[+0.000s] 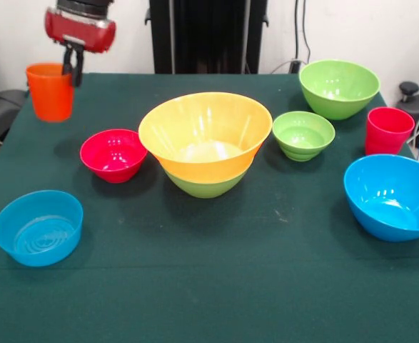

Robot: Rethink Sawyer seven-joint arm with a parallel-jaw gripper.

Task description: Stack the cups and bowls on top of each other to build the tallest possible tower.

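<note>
My gripper (72, 68) hangs at the upper left, shut on the rim of the orange cup (50, 91), which it holds above the table's far left edge. The very wide yellow bowl (205, 136) sits nested in a big green bowl (205, 186) at the table's middle. A small red bowl (113, 154) stands left of them, a small blue bowl (38, 227) at the near left. A small green bowl (303, 134), a big green bowl (338, 87), the red cup (388, 131) and a big blue bowl (392, 196) stand on the right. The yellow cup is out of view.
The dark green table (209, 286) has open cloth along its near side. The robot's black pedestal (208, 36) stands behind the far edge. Cables and a black object (412, 93) lie past the right edge.
</note>
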